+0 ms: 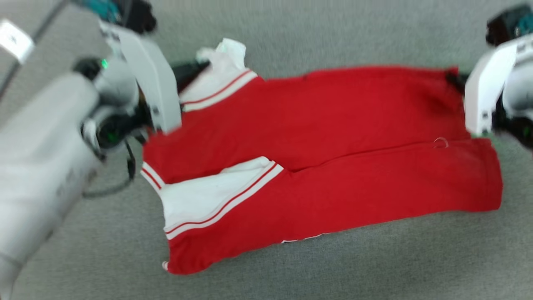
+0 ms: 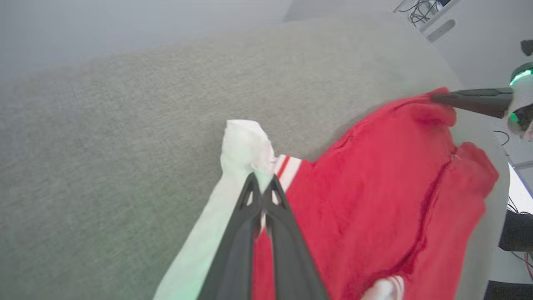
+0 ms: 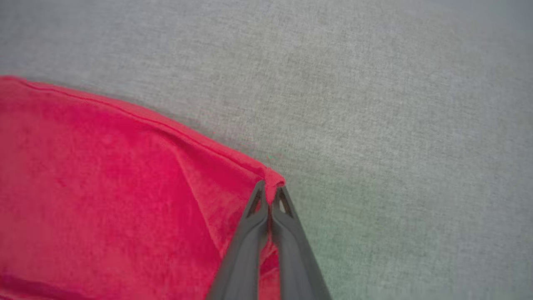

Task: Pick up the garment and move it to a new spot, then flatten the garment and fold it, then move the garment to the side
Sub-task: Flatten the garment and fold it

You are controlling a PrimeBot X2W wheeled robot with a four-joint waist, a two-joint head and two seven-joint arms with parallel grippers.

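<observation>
The garment lies spread across the grey cushion. Left gripper is clamped on the far-left white sleeve, right gripper on the far-right red corner. Both grips appear placed to carry that far edge evenly for folding.

Nothing here can be read. A small white label at the upper left of the head view is too blurred to make out. At the lower edge of the red jersey-style garment with white striped sleeves, a sliver of white print shows, illegible.
</observation>
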